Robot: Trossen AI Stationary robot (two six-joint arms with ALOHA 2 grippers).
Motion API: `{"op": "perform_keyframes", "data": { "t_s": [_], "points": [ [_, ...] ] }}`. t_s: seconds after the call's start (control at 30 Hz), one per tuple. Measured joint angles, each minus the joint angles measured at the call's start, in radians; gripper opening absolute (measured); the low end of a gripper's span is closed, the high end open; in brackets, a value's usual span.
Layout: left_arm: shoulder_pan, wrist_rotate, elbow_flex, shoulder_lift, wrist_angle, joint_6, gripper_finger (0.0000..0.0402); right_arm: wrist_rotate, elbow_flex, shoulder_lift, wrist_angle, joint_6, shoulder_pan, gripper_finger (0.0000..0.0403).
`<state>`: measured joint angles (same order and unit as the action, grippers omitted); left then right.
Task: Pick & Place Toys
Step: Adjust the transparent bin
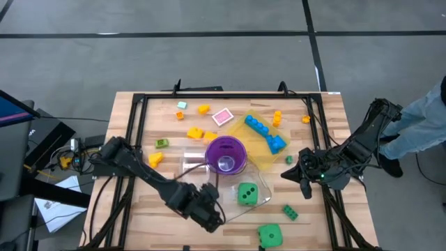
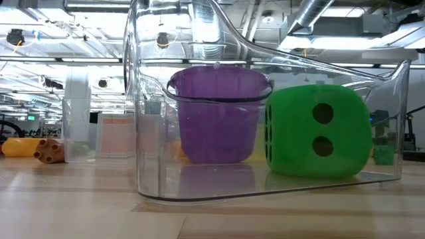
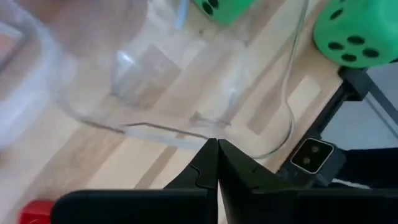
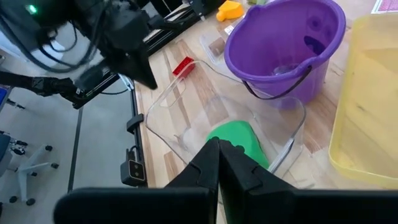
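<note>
A green black-dotted die [image 1: 247, 194] lies in a clear tub [image 1: 237, 185] at the table's near middle; it also shows in the low view [image 2: 317, 131]. A second green die [image 1: 270, 235] rests on the table's near edge. Blue bricks [image 1: 265, 131] lie on the yellow tray [image 1: 252, 143]. Small yellow [image 1: 194, 132], orange [image 1: 155, 159] and green [image 1: 290, 212] bits are scattered on the wood. My left gripper [image 1: 212, 213] is shut and empty at the tub's near left corner. My right gripper [image 1: 300, 174] is shut and empty, right of the tub, pointing at the die [image 4: 239, 140]. My left gripper's shut fingertips [image 3: 208, 152] stand right at the clear tub's near rim [image 3: 161, 132]; I cannot tell whether they touch it.
A purple cup [image 1: 225, 155] stands at the tub's far end, by a second clear tub [image 1: 191, 164]. A red brick [image 4: 182, 65] lies near my left gripper. A pink card [image 1: 222, 116] lies at the far middle. A person [image 1: 425, 125] stands beyond the table's right edge.
</note>
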<state>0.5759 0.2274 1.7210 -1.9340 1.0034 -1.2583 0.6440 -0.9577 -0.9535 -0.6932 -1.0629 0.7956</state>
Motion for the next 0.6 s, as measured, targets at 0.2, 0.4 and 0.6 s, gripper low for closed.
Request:
{"op": "perform_keyframes", "data": {
  "t_s": [0.2,0.4,0.6],
  "points": [
    [0.053,-0.035,0.000,-0.013,-0.094,0.002,0.0000,-0.017,0.000,0.000,-0.012,-0.011,0.009,0.0000],
    [0.089,-0.079,0.001,-0.046,-0.247,0.048,0.0000,-0.018,0.000,0.000,-0.014,-0.007,0.009,0.0000],
    [0.073,-0.099,-0.001,-0.128,-0.331,0.054,0.0000,-0.018,0.000,0.000,-0.032,-0.009,0.008,0.0000]
  ]
}}
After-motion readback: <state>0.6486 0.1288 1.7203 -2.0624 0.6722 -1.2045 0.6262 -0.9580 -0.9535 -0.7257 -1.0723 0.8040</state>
